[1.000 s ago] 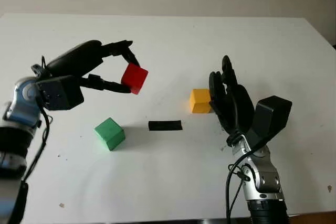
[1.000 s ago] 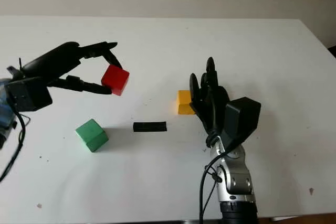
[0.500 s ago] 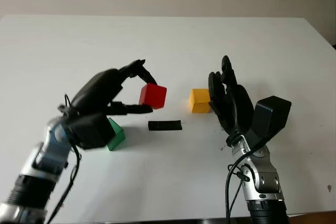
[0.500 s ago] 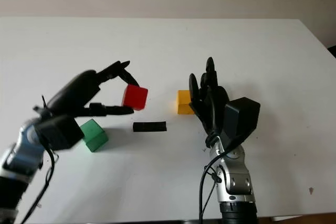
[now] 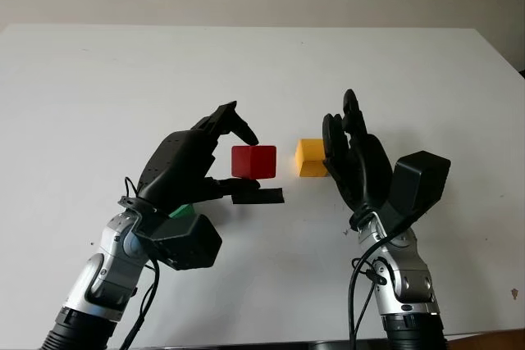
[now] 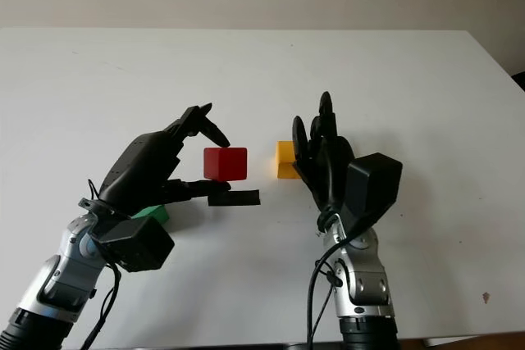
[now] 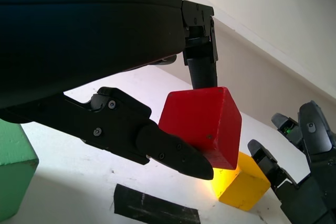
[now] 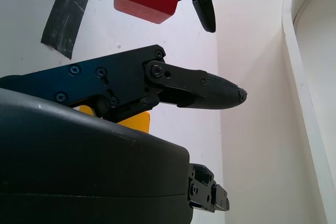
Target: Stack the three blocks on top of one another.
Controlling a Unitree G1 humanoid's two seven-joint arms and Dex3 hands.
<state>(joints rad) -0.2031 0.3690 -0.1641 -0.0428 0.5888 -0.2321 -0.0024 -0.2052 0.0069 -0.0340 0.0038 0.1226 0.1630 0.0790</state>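
The left hand (image 5: 190, 171) pinches the red block (image 5: 253, 161) between its fingertips, clear of the white table (image 5: 123, 79), above the black tape strip (image 5: 257, 196). The cube sits level, one face toward the camera. The yellow block (image 5: 310, 157) rests just beside it. The right hand (image 5: 354, 161), upright and open, hovers clear of the yellow block. The green block (image 6: 152, 214) lies partly hidden behind the left hand.

Red cube carried rightward — nearer the yellow one

The left hand (image 5: 215, 157), gripping the small red cube-shaped block (image 5: 253, 161), has swung in from the far left to the middle of the white bench (image 5: 123, 71); the block now hangs just beside the yellow cube-shaped block (image 5: 309, 157), and the arm now covers most of the green cube-shaped block (image 5: 180, 211).
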